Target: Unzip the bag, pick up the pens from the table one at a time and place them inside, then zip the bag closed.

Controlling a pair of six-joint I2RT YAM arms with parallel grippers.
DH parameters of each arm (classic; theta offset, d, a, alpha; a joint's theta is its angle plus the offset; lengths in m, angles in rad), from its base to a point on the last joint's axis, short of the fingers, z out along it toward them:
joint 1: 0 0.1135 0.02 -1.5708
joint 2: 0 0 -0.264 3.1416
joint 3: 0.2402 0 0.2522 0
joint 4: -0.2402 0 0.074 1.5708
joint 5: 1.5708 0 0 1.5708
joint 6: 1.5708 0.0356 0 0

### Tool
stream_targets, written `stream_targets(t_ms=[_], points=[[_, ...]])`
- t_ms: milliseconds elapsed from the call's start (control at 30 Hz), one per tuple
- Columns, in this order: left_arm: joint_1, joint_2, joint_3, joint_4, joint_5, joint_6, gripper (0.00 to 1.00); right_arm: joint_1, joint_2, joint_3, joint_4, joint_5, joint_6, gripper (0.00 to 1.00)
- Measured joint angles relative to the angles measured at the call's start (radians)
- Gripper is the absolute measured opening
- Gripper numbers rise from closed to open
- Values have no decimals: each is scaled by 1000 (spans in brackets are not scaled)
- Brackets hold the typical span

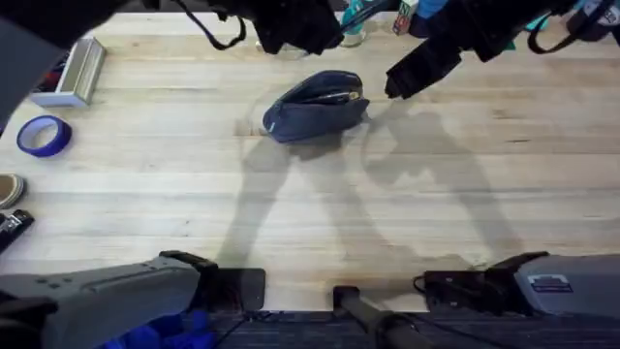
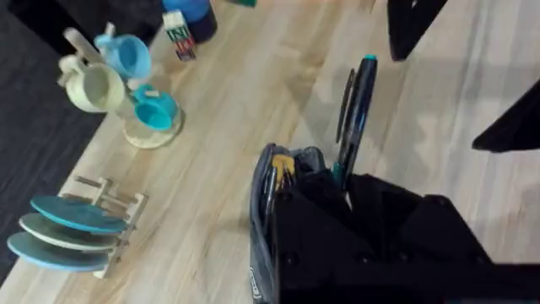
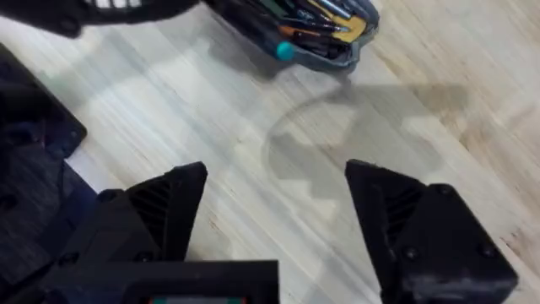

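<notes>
One pen (image 2: 354, 118) is gripped by the left gripper (image 2: 342, 181) above the open bag (image 1: 315, 107); released askew, it could snag. The right gripper (image 3: 274, 203) is spread, empty.

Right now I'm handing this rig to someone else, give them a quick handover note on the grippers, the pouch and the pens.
Left gripper: holding a teal-capped pen at a slant, well above the pouch.
Right gripper: open, empty, hovering over the table beside the pouch.
Pencil pouch: unzipped, far centre of the table, several pens already inside.
Done: unzipping, most pens loaded.
Left: release this pen into the pouch, then zip it closed.
</notes>
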Motion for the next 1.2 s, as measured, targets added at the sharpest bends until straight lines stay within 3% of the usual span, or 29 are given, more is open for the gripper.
stream_targets(t_ms=[400, 1200], points=[[-17, 134, 0, -4, -96, 0, 41, 0, 0, 0, 0, 0, 0, 996], [-17, 276, 0, -11, -156, 0, 41, 0, 0, 0, 0, 0, 0, 996]])
